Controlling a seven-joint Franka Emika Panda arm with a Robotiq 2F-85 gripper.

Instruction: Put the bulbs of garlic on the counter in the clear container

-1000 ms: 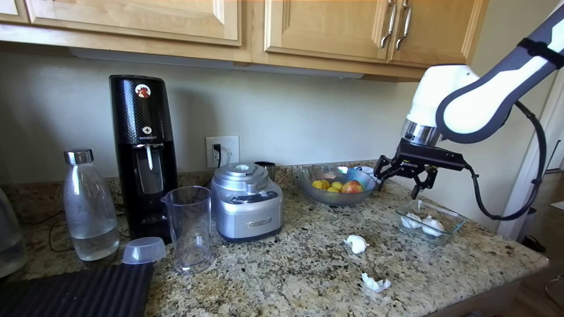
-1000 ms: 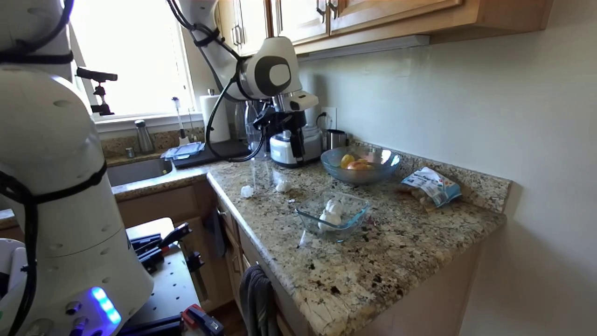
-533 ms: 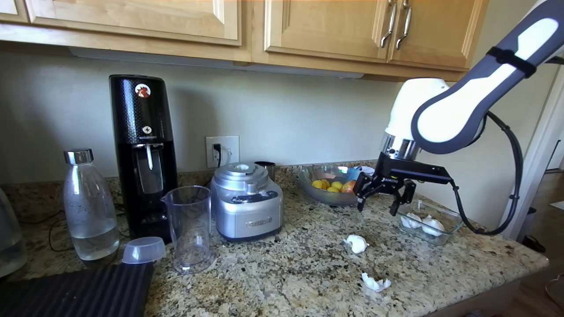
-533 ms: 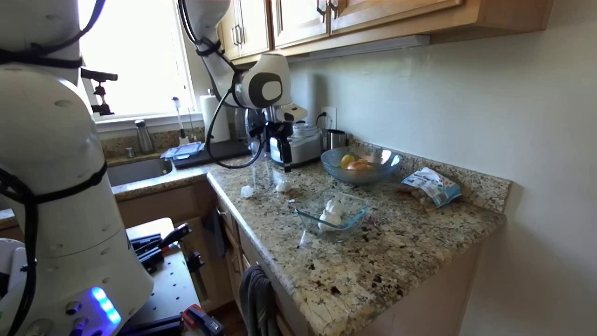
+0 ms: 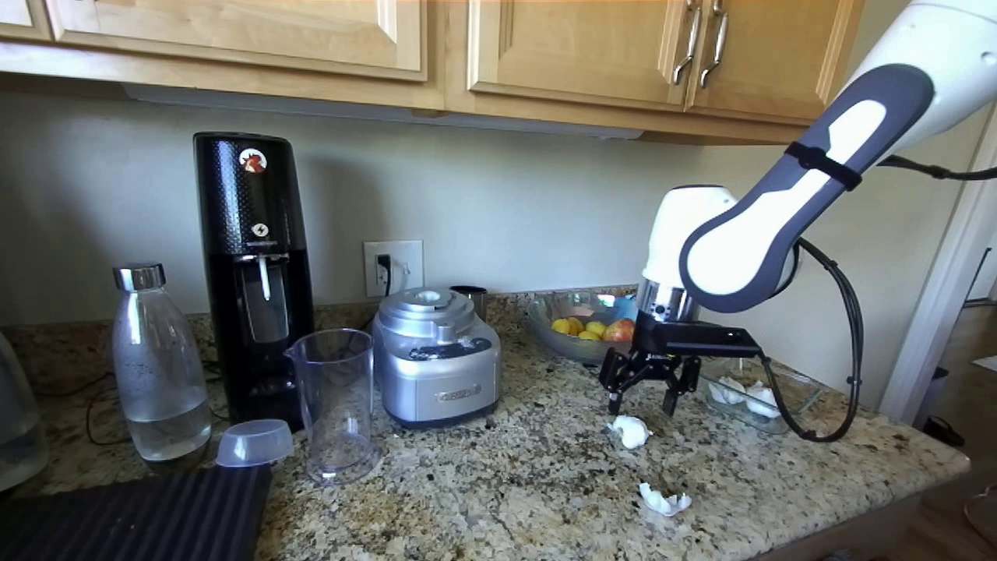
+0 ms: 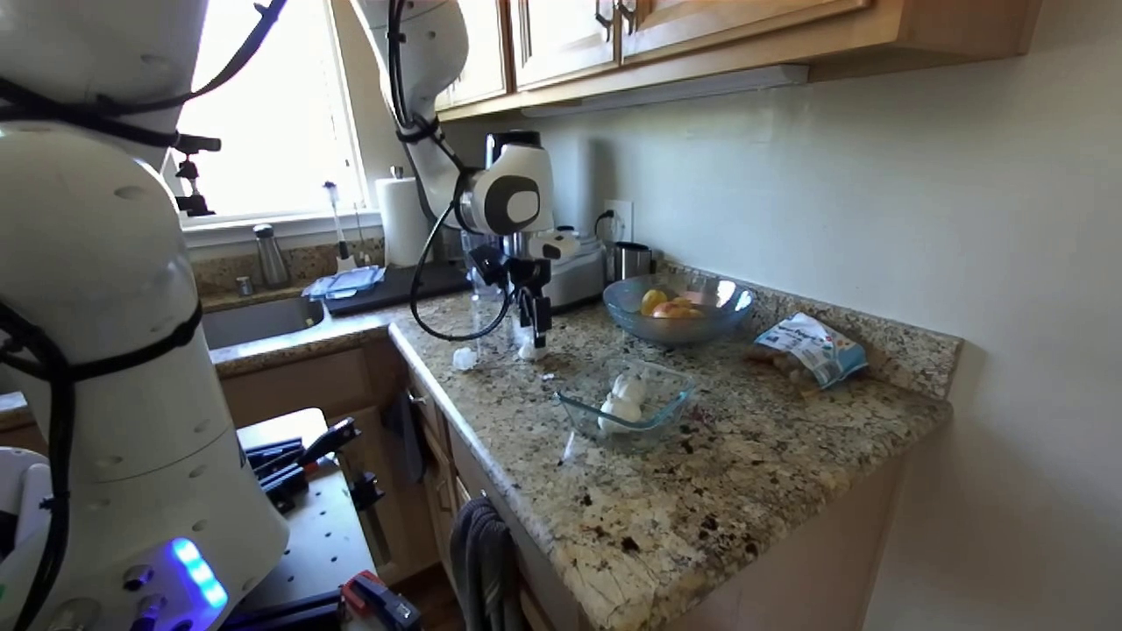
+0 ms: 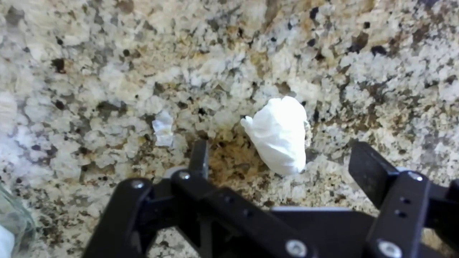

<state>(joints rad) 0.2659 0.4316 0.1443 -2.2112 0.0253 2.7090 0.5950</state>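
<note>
A white garlic bulb (image 7: 281, 136) lies on the speckled granite counter (image 6: 745, 499). My gripper (image 5: 642, 405) hangs just above it, jaws wide apart. In the wrist view the bulb shows between and slightly beyond the fingertips, touching neither. A second white, papery piece of garlic (image 5: 664, 500) rests nearer the counter's front edge. Two bulbs (image 6: 621, 410) sit inside the clear container (image 6: 668, 412). That dish's corner (image 7: 21, 218) also shows at the wrist view's lower left. A finger partly covers the nearer bulb in an exterior view.
A glass fruit bowl (image 6: 679, 324) stands close behind the arm. The silver food processor (image 5: 440, 366), tall clear cup (image 5: 335, 413) and black drink machine (image 5: 253, 280) line the wall. A snack bag (image 6: 811, 350) lies beyond the bowl. A skin flake (image 7: 164, 129) lies near the bulb.
My gripper has come down and moved away from the clear container, to just above the bulb on the counter. It has stayed open. The garlic and dish have not moved.
</note>
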